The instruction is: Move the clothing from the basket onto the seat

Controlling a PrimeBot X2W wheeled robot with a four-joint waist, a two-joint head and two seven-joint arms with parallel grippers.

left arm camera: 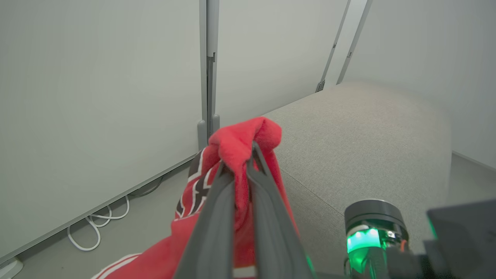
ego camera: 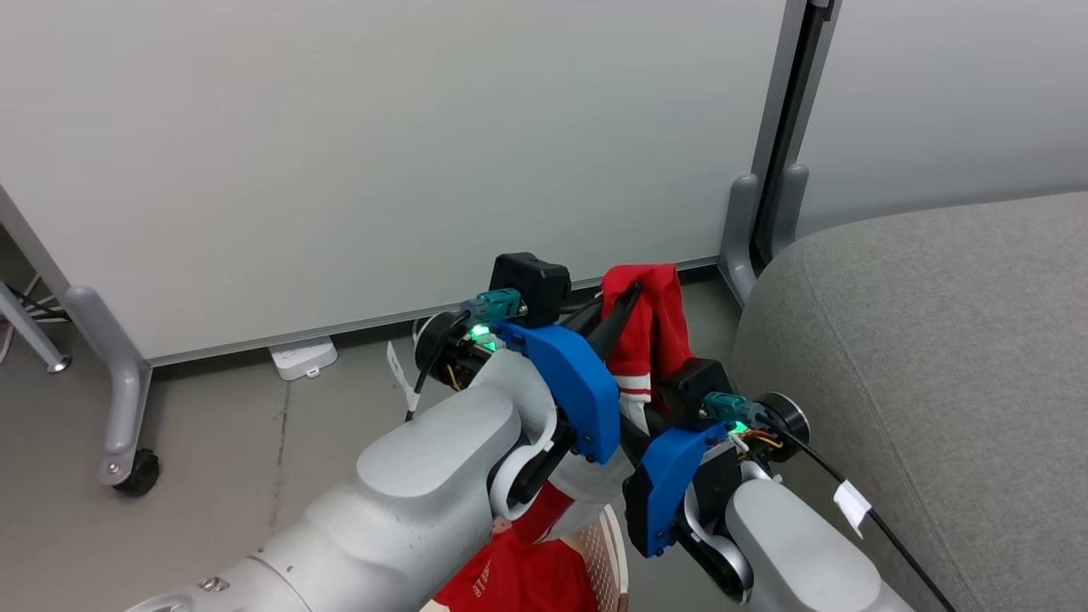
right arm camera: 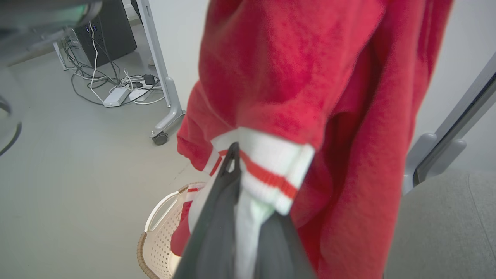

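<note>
This is a laboratory or test room: tall white partition panels (ego camera: 382, 153) on grey metal legs (ego camera: 127, 382) with black castor wheels (ego camera: 138, 473) stand beside a light grey fabric sofa seat (ego camera: 935, 357), and a white power strip (ego camera: 302, 357), loose black and white cables (right arm camera: 93, 79) and a black computer case (right arm camera: 112, 27) lie on the grey floor (ego camera: 238, 442).

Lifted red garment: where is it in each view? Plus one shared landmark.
Head view: red garment at centre, hanging from the jaws.
Left wrist view: red garment at centre, bunched in the shut jaws, trailing to lower left.
Right wrist view: red garment from centre to top right, white striped cuff in the jaws.
Shared landmark: grey seat, on the right in each view.
</note>
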